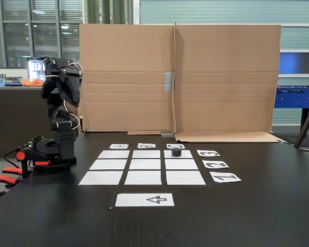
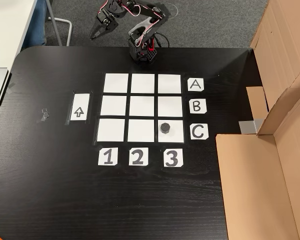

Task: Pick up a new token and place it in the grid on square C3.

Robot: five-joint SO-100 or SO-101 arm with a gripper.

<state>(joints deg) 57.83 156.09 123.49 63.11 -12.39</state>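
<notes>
One token (image 2: 165,127) sits upright inside square C3 (image 2: 175,134) of the grid (image 2: 142,107), well apart from the gripper (image 2: 101,26), which hangs folded beyond the table's far edge; its jaws are shut on nothing. Judged complete: the arm should simply rest clear, avoiding the grid.

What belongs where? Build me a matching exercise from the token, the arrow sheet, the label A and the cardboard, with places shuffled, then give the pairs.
Places as seen in a fixed view.

1. token
2. arrow sheet
3. label A
4. cardboard

a. left of the grid
b. along the table's right side
c. on square C3
d. right of the grid's top row

Pairs: 1-c, 2-a, 3-d, 4-b.
</notes>
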